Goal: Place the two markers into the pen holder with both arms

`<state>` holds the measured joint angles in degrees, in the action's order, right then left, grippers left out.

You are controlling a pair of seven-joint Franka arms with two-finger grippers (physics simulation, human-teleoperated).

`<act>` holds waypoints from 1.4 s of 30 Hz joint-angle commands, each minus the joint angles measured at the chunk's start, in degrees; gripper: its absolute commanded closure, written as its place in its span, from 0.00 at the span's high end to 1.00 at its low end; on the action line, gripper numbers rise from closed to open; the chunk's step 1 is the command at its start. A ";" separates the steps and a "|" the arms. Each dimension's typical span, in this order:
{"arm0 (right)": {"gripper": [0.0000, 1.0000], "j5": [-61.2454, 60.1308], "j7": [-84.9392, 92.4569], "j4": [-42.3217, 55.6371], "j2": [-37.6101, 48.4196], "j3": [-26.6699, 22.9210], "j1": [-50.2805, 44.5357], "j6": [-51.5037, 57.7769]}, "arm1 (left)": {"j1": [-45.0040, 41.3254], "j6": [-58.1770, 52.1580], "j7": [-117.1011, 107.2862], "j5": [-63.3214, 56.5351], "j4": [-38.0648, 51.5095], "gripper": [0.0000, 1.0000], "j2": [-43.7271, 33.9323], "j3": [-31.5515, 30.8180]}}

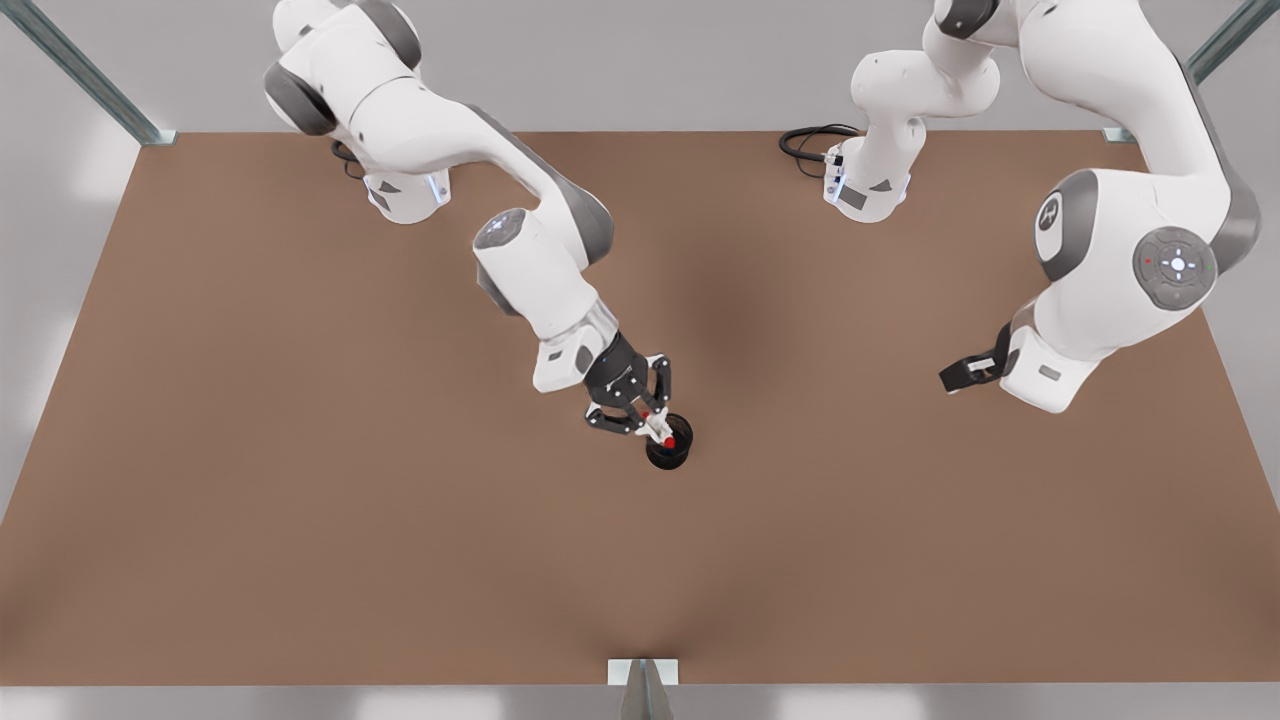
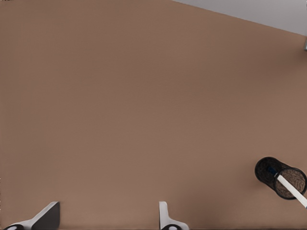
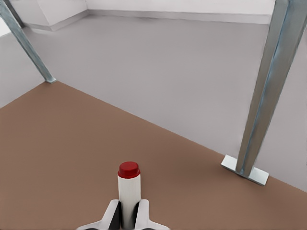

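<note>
Brown table (image 1: 300, 500); pen holder (image 1: 669, 445) under right gripper's (image 1: 640, 415) red marker (image 1: 662, 432).

A bare simulated robot test cell: a plain brown table (image 1: 300, 500) fills the floor space, two white arms are bolted at its far edge (black cables (image 1: 808, 142) coiled by one base), metal frame posts (image 3: 263, 96) stand around it, and grey walls (image 1: 640, 60) close it in.

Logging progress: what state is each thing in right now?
Red marker: gripped by the right gripper, over the pen holder.
Blue marker: in the pen holder, leaning.
Pen holder: upright.
Right gripper: shut on red marker.
Left gripper: open, waiting aside.
</note>
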<state>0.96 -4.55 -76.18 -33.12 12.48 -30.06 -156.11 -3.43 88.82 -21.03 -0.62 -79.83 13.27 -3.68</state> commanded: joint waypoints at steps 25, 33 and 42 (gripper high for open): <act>0.21 8.79 -9.51 -12.41 -10.03 -12.74 -10.90 -34.44 | 0.17 -0.49 18.22 0.00 0.03 1.00 2.99 -0.01; 0.21 8.62 -9.60 -13.47 -9.77 -12.74 -12.13 -34.53 | 0.35 -0.57 18.22 0.00 -0.06 1.00 2.99 -0.01; 1.00 5.54 -9.42 -22.87 -9.59 -15.99 -16.87 -42.70 | 0.44 0.30 18.22 0.18 -0.06 1.00 3.07 -0.01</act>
<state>8.10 -13.59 -98.40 -42.76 -2.67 -45.99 -195.07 -3.00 88.86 -4.58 -0.41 -79.92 16.41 -3.68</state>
